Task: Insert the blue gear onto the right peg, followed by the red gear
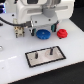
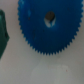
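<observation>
A: White bench [image 1: 10, 65], plain and evenly lit, dark strip of background along the far edge. What sits on it?

B: A black-bordered white plate [image 1: 46, 55] near the front, carrying two short dark pins. The right peg [image 1: 51, 50] is the one toward the exterior view's right; it stands upright and bare, nothing threaded on either pin.

A: And the gears?

B: Both lie flat on the bench behind the plate. The blue gear [image 1: 43, 35] is directly under the arm; the red gear [image 1: 62, 33] is beside it toward the exterior view's right, apart from it, not touching.

A: Why is the arm parked there?

B: Judgement: blue goes on first, so the gripper [image 1: 44, 29] hangs over the blue gear. The wrist view is filled by that gear [image 2: 48, 25], hub hole in sight, which suggests a descent lined up on it.

A: Gripper state?

B: Open. The exterior view shows the two fingers apart, and the wrist view shows only a dark edge at one side, no clear fingertips. No sign that the gear is lifted; it looks to rest on the bench.

A: Progress?

B: Early. Neither gear is on the peg yet.
</observation>
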Tool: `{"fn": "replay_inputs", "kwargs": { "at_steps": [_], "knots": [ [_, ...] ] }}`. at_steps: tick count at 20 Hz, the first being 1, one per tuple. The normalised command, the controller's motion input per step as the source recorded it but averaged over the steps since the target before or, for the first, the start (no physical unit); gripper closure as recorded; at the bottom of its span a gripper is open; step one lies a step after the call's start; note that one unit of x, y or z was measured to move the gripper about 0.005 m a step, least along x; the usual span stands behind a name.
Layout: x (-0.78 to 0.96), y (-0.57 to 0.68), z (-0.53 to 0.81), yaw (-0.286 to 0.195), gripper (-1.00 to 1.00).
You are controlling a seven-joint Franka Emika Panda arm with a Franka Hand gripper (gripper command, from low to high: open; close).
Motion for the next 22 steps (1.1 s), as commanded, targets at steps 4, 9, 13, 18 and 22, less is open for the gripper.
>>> {"fn": "replay_inputs", "kwargs": {
  "at_steps": [4, 9, 13, 18, 22],
  "knots": [
    [-0.21, -0.02, -0.31, 0.000, 1.00],
    [-0.28, 0.00, -0.23, 0.000, 1.00],
    [-0.27, -0.03, -0.15, 0.000, 1.00],
    [-0.18, -0.03, -0.04, 0.000, 1.00],
    [-0.05, 0.02, 0.09, 0.000, 1.00]
  ]
}}
